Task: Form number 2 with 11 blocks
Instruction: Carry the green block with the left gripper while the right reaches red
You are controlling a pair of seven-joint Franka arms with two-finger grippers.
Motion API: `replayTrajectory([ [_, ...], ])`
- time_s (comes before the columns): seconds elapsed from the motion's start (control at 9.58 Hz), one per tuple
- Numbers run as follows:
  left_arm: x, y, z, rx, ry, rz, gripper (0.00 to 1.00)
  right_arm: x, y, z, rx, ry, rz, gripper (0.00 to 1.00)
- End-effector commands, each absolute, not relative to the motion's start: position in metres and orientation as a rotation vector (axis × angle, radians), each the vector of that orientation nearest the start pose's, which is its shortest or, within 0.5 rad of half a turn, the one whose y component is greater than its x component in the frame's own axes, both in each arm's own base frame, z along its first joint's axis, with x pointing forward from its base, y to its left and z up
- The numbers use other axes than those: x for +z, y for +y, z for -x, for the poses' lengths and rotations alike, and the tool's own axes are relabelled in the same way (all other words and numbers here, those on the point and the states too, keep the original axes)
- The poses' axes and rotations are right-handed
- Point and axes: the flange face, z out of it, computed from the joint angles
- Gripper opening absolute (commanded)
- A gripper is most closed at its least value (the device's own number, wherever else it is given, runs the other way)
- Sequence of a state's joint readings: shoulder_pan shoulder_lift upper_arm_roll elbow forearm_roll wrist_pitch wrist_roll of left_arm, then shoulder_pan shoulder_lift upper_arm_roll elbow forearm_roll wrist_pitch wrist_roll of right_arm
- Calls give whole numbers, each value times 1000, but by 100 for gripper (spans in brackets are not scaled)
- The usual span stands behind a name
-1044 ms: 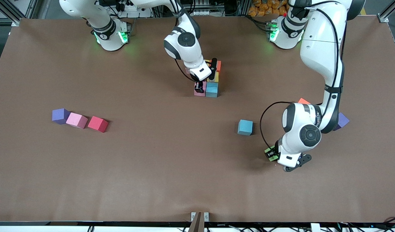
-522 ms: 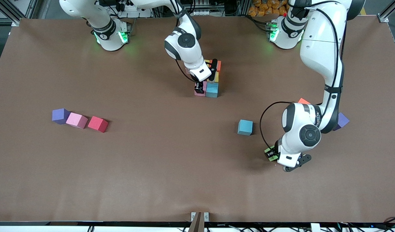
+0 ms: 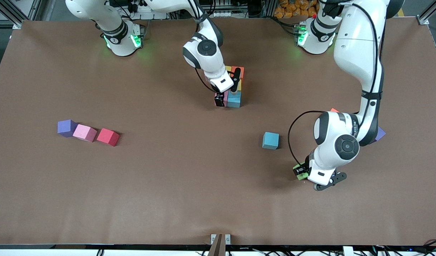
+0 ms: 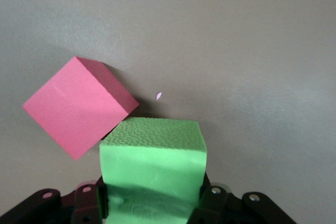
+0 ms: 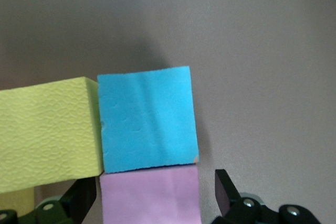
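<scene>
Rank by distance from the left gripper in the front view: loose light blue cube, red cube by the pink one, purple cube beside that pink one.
From the left gripper:
1. Light blue cube, close by.
2. Red cube, at the near end of its row.
3. Purple cube, farthest along that row.

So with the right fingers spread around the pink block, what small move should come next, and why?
Probably a straight lift of the right gripper clear of the pink block. Its fingers stand open on either side, and the block sits flush against the light blue block in the figure, so it looks placed. The left gripper, shut on the green block, should bring that one next.
</scene>
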State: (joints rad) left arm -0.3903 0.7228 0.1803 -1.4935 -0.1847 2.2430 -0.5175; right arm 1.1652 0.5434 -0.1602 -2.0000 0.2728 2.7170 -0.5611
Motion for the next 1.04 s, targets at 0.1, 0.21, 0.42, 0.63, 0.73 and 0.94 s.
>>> replayTrajectory([
  [0.1, 289, -178, -691, -51, -425, 3138, 0, 237, 518, -336, -196, -1886, 2353, 100],
  [0.21, 297, -178, -690, -55, -333, 3150, 0, 246, 517, -334, -174, -1887, 2346, 100],
  [0.42, 315, -177, -688, -43, -127, 3168, 0, 268, 504, -344, -101, -1901, 2328, 100],
  [0.63, 341, -185, -682, -53, 186, 3106, 0, 291, 477, -372, -47, -1845, 2365, 100],
  [0.73, 352, -198, -675, -45, 288, 3088, 0, 303, 461, -389, -43, -1788, 2399, 100],
  [0.94, 357, -224, -661, 21, 392, 3075, 0, 317, 410, -436, -20, -1666, 2494, 100],
])
